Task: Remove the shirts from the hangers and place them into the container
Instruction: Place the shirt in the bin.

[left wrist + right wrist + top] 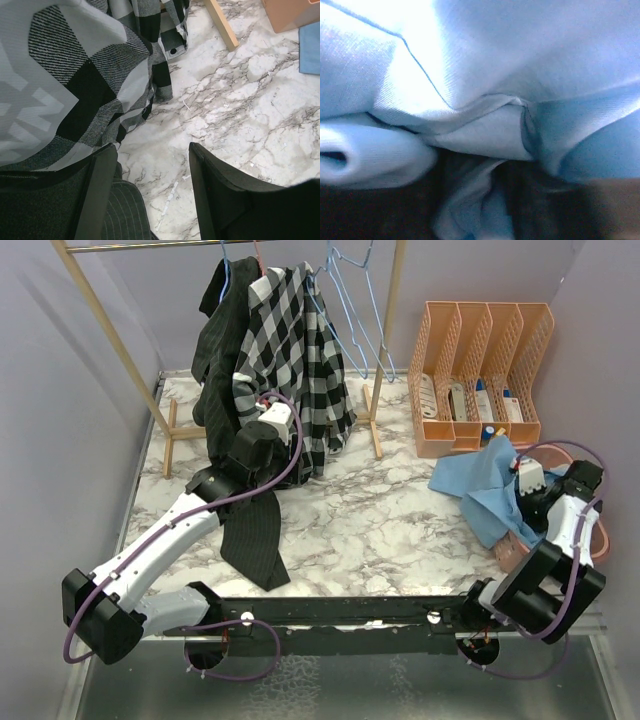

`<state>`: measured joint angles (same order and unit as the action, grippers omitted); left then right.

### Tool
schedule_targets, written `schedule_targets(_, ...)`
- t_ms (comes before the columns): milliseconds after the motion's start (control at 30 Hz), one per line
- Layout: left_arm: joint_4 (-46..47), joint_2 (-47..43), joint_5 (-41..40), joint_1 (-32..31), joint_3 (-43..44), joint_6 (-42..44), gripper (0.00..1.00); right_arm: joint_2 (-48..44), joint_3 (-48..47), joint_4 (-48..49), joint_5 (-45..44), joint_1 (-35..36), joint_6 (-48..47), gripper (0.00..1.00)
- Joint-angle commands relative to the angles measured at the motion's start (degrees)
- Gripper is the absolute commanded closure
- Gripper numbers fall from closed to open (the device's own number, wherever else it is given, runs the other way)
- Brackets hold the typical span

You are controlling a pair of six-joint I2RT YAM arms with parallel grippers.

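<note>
Table (pixel 400 530): white marble, enclosed by lilac walls (pixel 60 390). Rack (pixel 112 335), upper left, carries the checked shirt (pixel 300 350) and pinstriped shirt (pixel 225 370), whose tail lies on the marble.

Left gripper (pixel 150 150): fingers apart, empty, beside the checked shirt.

Right gripper (pixel 517 480): buried in the blue shirt (pixel 475 490), which is draped over the basket (pixel 512 552) at right. It is part open; whether it is opening or closing cannot be told.

The left end effector (pixel 150 150), fingers apart, hangs over the marble table (pixel 250 110) beside the checked shirt (pixel 90 85).
</note>
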<state>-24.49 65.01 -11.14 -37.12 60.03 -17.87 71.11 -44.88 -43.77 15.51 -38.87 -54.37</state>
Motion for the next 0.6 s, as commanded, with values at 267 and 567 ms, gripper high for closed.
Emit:
schedule_targets(267, 2.5, -0.3, -0.1, 0.1, -2.4, 0.2, 0.35, -6.1, -31.3, -31.7, 17.2, 0.2, -3.6, 0.02)
schedule_targets(567, 3.8, -0.7, 0.1, 0.1, -3.6, -0.6, 0.35, -0.4, -50.5, -37.1, 21.2, 4.4, 2.7, 0.02)
